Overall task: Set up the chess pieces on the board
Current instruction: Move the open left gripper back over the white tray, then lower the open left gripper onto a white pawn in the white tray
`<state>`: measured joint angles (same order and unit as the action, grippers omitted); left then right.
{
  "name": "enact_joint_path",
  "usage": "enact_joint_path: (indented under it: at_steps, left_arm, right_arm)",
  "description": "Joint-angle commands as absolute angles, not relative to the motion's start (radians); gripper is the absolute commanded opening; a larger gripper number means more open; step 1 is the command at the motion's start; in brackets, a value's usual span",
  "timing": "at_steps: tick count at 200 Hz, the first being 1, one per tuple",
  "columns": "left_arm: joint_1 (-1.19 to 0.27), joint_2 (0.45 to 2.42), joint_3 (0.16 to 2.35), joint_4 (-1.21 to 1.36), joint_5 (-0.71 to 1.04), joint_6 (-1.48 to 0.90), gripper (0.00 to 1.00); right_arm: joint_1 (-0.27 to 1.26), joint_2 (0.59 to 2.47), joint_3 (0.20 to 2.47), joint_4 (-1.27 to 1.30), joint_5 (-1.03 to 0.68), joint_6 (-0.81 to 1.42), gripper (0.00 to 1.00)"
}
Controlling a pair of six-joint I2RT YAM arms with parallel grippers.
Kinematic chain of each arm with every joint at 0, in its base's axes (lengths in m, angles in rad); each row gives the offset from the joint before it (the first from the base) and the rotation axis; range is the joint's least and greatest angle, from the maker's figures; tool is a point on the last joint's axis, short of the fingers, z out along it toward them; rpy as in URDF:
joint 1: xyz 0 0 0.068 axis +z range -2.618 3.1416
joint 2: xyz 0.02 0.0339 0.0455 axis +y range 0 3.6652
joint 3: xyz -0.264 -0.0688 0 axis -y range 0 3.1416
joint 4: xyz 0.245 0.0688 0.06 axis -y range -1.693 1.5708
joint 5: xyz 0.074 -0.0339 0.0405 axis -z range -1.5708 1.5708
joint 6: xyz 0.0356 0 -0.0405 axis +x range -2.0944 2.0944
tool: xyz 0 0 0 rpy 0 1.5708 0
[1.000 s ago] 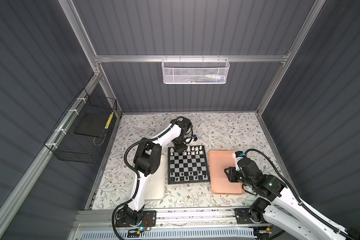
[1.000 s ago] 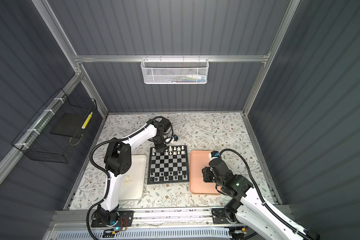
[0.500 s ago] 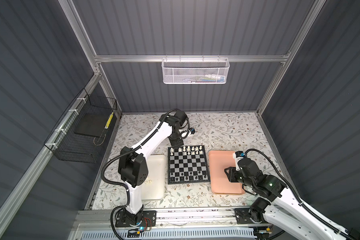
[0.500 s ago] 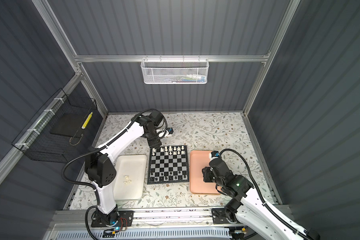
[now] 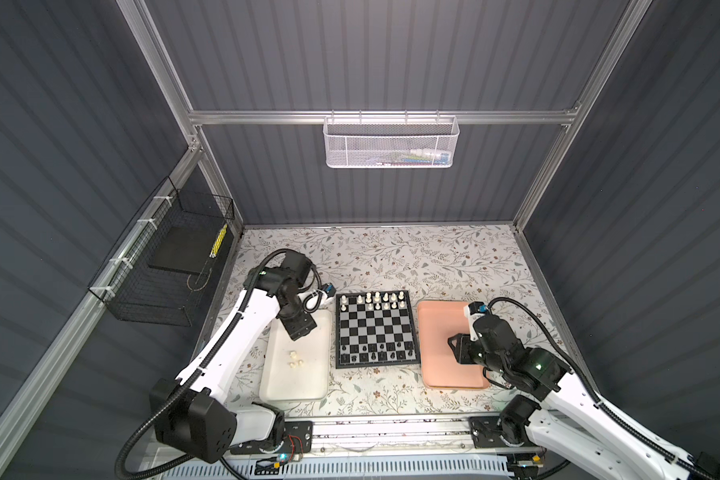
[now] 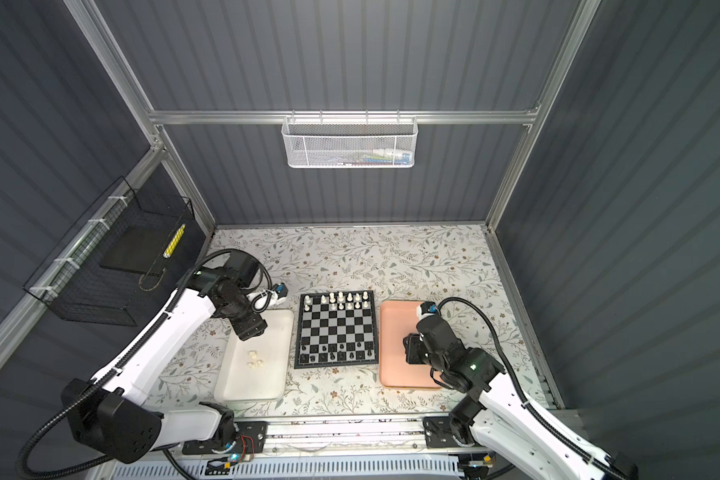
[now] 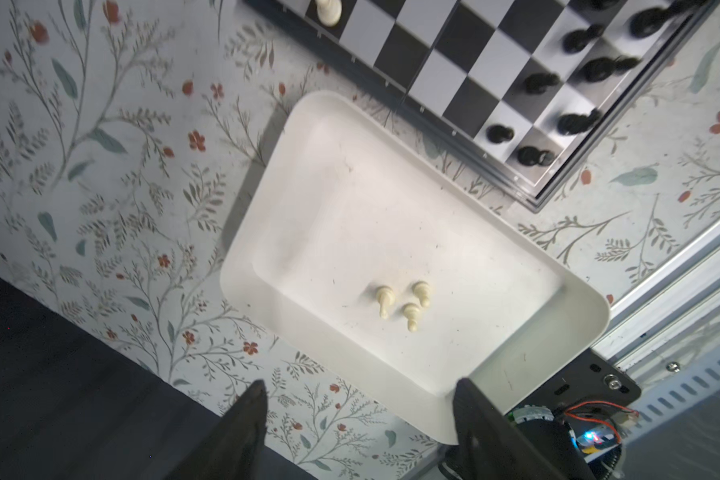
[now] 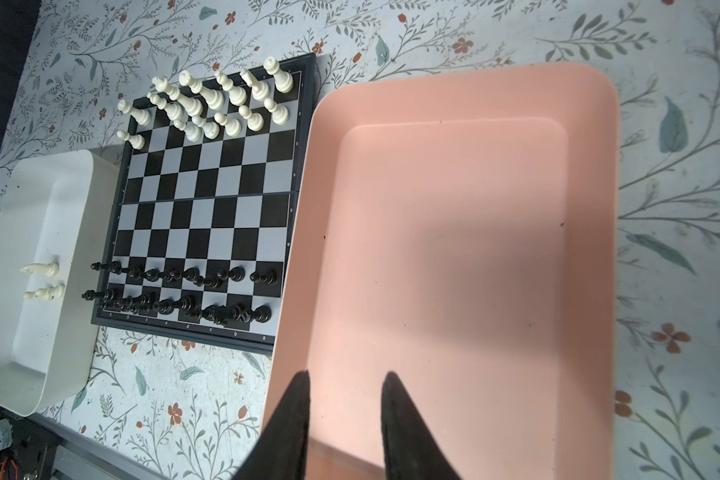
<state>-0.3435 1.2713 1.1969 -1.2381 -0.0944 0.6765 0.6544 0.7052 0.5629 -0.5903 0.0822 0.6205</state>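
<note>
**Hard to make out** – in both top views my wrist housings cover my jaws, so only the wrist views show them. The left wrist view cuts off the small black-and-silver chequered chessboard [image 7: 466,62] at the frame edge and blurs its black chessmen [image 7: 537,83]. In the right wrist view two of the three cream pawns in the plain white plastic tray [image 8: 80,199] overlap. All three stand upright.

**Left claw** [image 7: 358,415] – jaws spread wide with nothing between them, above the white tray. The pawns sit close together on its floor.

**Right claw** [image 8: 346,411] – jaws parted by a narrow gap, gripping nothing, over the near end of the salmon-pink plastic tray [image 8: 454,249].

**Open room** – the chessboard lies flat on the floral table cover [image 5: 391,257], between the two trays and just beside each. Cream chessmen [image 5: 377,301] fill the far two rows, with bare squares toward the white tray. The black chessmen hold the near two rows, and the middle rows are open.

**Surroundings** – a white mesh basket [image 5: 391,145] hangs on the back wall and a black wire basket [image 5: 163,282] on the left wall, both well apart from my arms. An aluminium rail [image 5: 375,428] runs near the trays' front ends.
</note>
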Motion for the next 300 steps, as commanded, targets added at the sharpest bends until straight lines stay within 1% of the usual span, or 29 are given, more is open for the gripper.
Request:
enact_joint_path:
  at_steps: [1, 29, 59, 108, 125, 138, 152, 231, 300]
  left_arm:
    - [-0.337, 1.21, 1.082, -1.21, -0.079, 0.687, 0.74]
    - [-0.324, 1.164, 0.982, -1.138, -0.105, 0.644, 0.76]
    - [-0.316, 1.173, 0.926, -1.072, -0.134, 0.599, 0.76]
    - [-0.282, 1.218, 0.875, -0.984, -0.145, 0.586, 0.71]
    - [-0.259, 1.252, 0.871, -0.968, -0.126, 0.582, 0.67]
    - [-0.242, 1.279, 0.871, -0.958, -0.112, 0.576, 0.62]
    - [-0.227, 1.303, 0.88, -0.957, -0.089, 0.574, 0.59]
    - [-0.222, 1.362, 0.857, -0.933, -0.064, 0.553, 0.52]
    - [-0.222, 1.371, 0.813, -0.907, -0.061, 0.535, 0.48]
  right_arm:
    - [0.65, 0.719, 0.59, -0.552, 0.045, 0.618, 0.32]
    - [0.651, 0.785, 0.604, -0.538, 0.003, 0.63, 0.32]
    - [0.651, 0.827, 0.604, -0.508, -0.015, 0.631, 0.31]
    - [0.65, 0.807, 0.583, -0.481, 0.006, 0.604, 0.32]
    - [0.65, 0.805, 0.565, -0.469, -0.003, 0.607, 0.31]
    - [0.651, 0.802, 0.549, -0.46, -0.011, 0.617, 0.31]
    - [0.65, 0.792, 0.534, -0.456, -0.018, 0.623, 0.31]
    - [0.651, 0.658, 0.474, -0.486, 0.029, 0.65, 0.31]
    - [0.65, 0.66, 0.491, -0.508, 0.036, 0.63, 0.31]
